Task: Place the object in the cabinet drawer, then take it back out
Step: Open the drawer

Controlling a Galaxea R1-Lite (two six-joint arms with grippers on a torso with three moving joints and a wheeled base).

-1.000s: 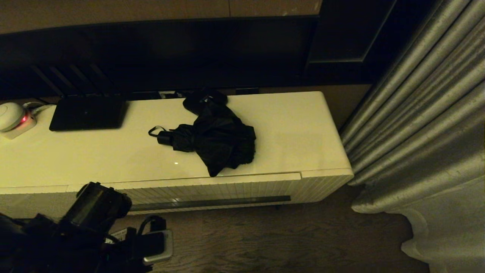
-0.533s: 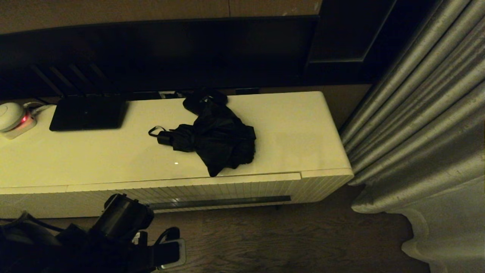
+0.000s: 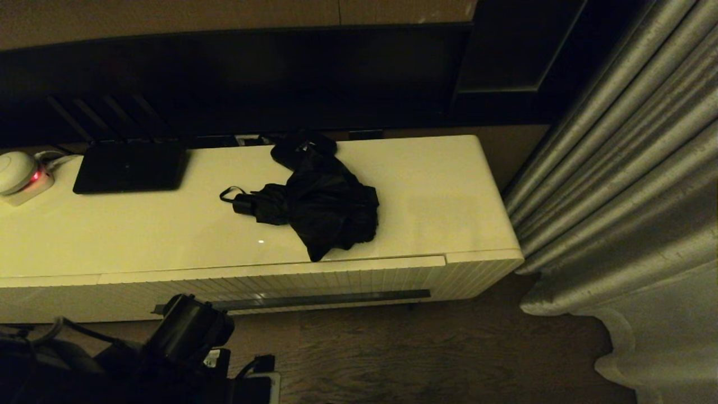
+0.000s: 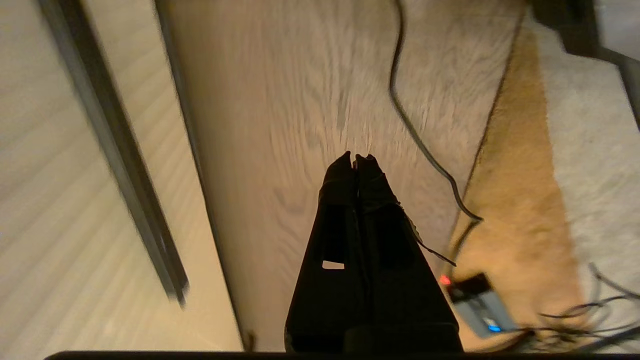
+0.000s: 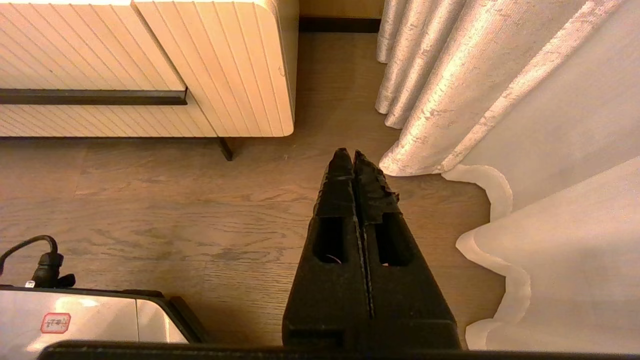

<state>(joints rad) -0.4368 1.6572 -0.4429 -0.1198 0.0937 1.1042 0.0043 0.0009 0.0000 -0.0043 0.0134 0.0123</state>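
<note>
We are seeing the black folding umbrella [image 3: 320, 205] lying on the cream cabinet top [image 3: 449, 196], its bunched fabric spreading toward the front edge and its short handle with the thin strap loop pointing toward our left. The cabinet drawer [image 3: 314, 283] is sitting shut below it, the ribbed front flush and the long dark handle slot [image 3: 320, 299] running along it.

Our left end effector [image 4: 357, 160] is hanging low over the wooden floor [image 4: 300, 100] in front of the cabinet, fingers pressed together and gripping nothing; in its wrist view the ribbed drawer front and the dark slot are passing close beside it. In the head view the left arm [image 3: 190, 331] is showing at the lower left, just below the slot's left end.

Our right end effector [image 5: 354, 155] is likewise closed on nothing, fingers touching, pointing at the floor near the cabinet's right corner and the grey curtain [image 5: 450, 85].

A flat black device [image 3: 130, 167] is resting at the back left of the cabinet top, well apart from the umbrella, and a white round gadget with a red light [image 3: 19, 174] is sitting at the far left.
</note>
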